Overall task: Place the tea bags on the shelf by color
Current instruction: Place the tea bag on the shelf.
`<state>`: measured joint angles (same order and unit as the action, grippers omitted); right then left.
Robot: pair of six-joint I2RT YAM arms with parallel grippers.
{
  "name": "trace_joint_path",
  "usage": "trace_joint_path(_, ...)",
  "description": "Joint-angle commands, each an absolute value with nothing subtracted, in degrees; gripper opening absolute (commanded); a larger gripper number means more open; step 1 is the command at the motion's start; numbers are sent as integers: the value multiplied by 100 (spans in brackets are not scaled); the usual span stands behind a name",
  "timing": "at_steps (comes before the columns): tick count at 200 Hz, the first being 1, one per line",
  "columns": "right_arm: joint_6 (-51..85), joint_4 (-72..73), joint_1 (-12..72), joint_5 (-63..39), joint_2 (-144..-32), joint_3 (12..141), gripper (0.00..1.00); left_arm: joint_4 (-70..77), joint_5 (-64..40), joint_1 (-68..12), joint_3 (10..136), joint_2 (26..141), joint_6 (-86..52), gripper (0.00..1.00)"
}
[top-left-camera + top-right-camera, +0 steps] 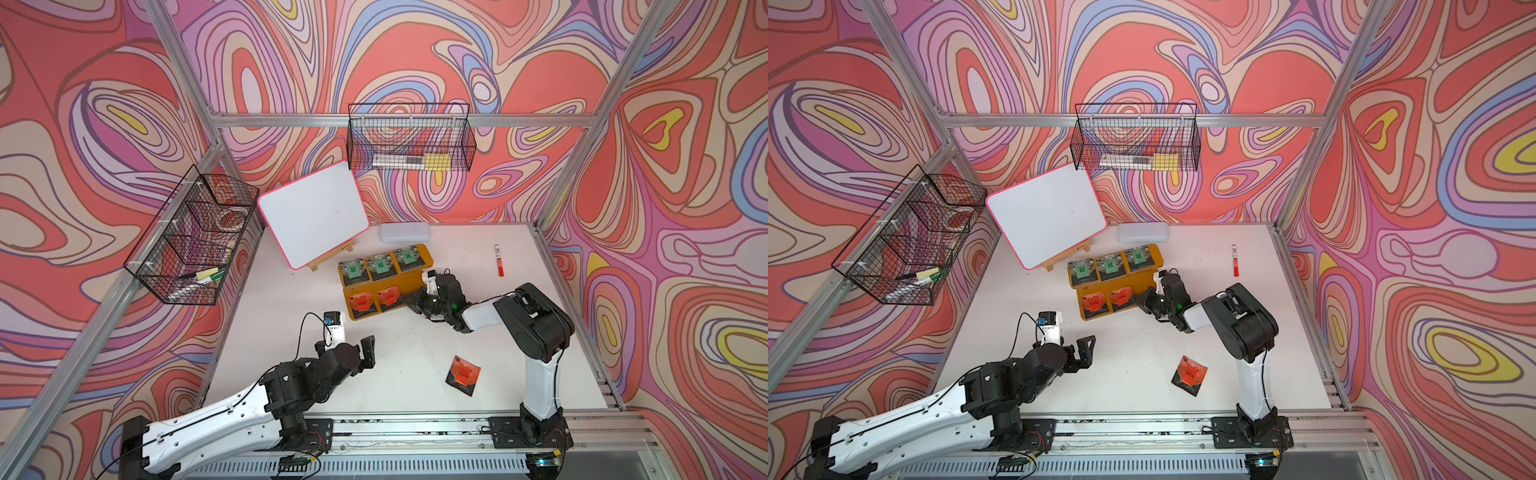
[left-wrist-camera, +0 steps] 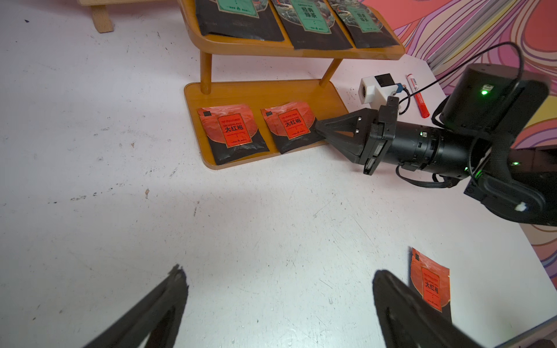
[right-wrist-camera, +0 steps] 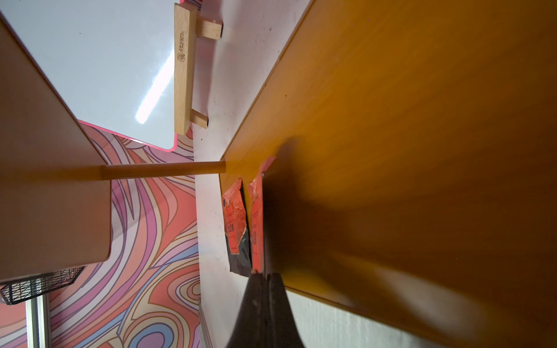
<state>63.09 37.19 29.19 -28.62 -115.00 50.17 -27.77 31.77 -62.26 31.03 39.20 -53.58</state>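
Your mustard-yellow shelf (image 1: pixel 428 253) stands near the middle of the white table (image 1: pixel 291 332), just in front of a pink-edged whiteboard (image 1: pixel 311 216) propped on a small wooden easel (image 1: pixel 331 258). The shelf's upper board holds three green tea bags (image 1: pixel 379 264), lying flat side by side and filling the tier from end to end. The lower board holds two orange-red tea bags (image 1: pixel 362 302) at its left end and middle, and its right end shows bare wood. Your right gripper (image 2: pixel 318 129) reaches in low over that bare end with its jaws pressed together. Its tip touches the right edge of the middle bag (image 2: pixel 289 126) — whether that edge is pinched between the jaws, you cannot tell. The third orange-red tea bag (image 1: pixel 464 374) lies flat and askew on the table, well apart from the shelf and near the right arm's base. Your left gripper (image 2: pixel 278 273) hangs over bare table with its jaws spread wide, holding nothing. Two black wire baskets hang on the walls. The back basket (image 1: pixel 409 124) holds a pale marker-like stick and a yellow block (image 1: pixel 436 160). The left basket (image 1: pixel 153 270) is split into compartments, with pens and a yellow-green item in the nearest one. A clear case (image 1: pixel 405 232) lies behind the shelf, and a red marker (image 1: pixel 498 261) lies on the table to its right.
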Motion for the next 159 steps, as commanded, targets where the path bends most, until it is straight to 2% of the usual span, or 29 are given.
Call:
trace_joint_path(1, 6280, 3582, 2883, -2951, -11649, 5167, 0, -2931, 3287, -6192, 3015, 3841, -5370, 99)
trace_joint_path(159, 6363, 3412, 2884, -2952, -11907, 5436, 0, -2957, 3296, -6161, 2816, 3727, -5388, 99)
